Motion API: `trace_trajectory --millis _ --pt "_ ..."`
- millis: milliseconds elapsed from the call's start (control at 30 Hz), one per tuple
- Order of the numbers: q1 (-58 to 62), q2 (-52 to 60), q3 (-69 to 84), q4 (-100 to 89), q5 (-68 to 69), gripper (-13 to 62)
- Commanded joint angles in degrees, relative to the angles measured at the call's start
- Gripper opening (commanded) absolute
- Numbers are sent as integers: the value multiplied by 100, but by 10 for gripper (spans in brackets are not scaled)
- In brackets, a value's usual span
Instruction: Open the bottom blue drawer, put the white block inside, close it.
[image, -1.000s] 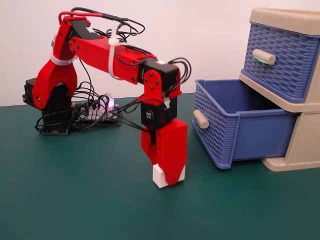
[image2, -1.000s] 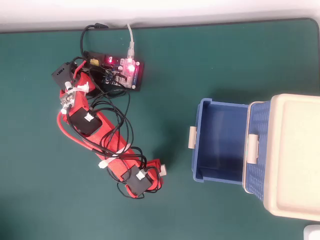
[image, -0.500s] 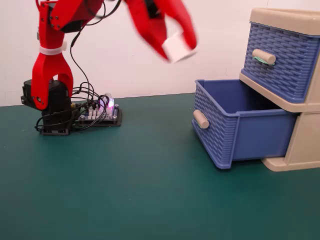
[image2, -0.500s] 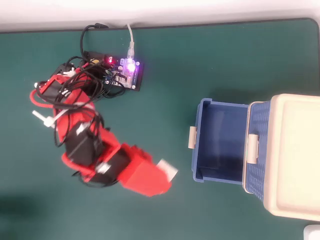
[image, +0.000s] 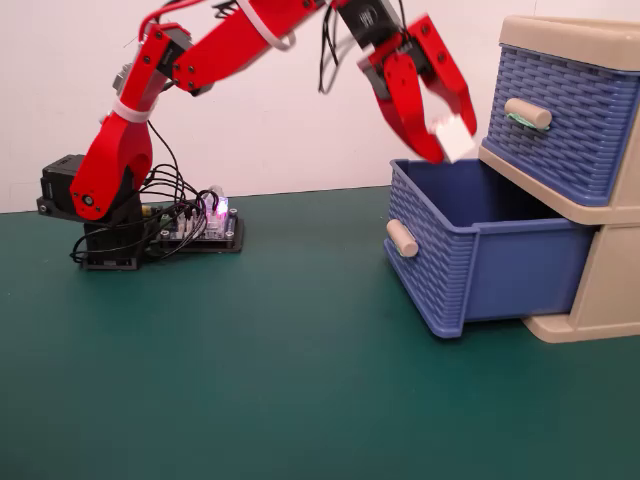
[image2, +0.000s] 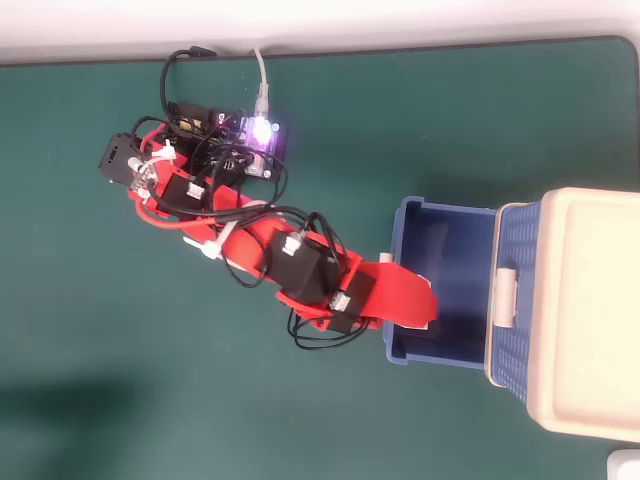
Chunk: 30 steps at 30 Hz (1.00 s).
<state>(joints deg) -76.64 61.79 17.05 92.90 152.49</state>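
Green tabletop (image: 250, 380); beige cabinet (image: 610, 290) at the right edge of the fixed view. Its bottom blue drawer (image: 470, 270) is pulled well out toward frame left, cavity open to above, beige handle on the front face. The upper blue drawer (image: 560, 120) is shut.

My arm reaches from its base at left across to upper centre-right of the fixed view. My claw (image: 447, 148) points down and is closed on the white block (image: 453, 138), pinched at the fingertips, tilted.

Key relation: the block hangs above the open drawer, near its front end, well out from the upper drawer's face. In the overhead view my claw (image2: 420, 300) lies over the drawer's front wall and lower half, only a sliver of white showing at its upper edge. The cavity lies straight below the block.

Judgement: release should drop it inside; little lateral correction needed. Risk: bounce off the rim.
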Motion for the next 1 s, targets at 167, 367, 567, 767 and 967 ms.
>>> trace_trajectory --millis 167,367,567,767,967 --pt "-668 -9 -176 -167 387 298" --pt "-650 211 -193 -88 782 344" --pt "-633 1371 -88 1020 712 342" --pt "18 1310 686 1635 -510 340" --pt "439 1160 1679 1494 -1705 339"
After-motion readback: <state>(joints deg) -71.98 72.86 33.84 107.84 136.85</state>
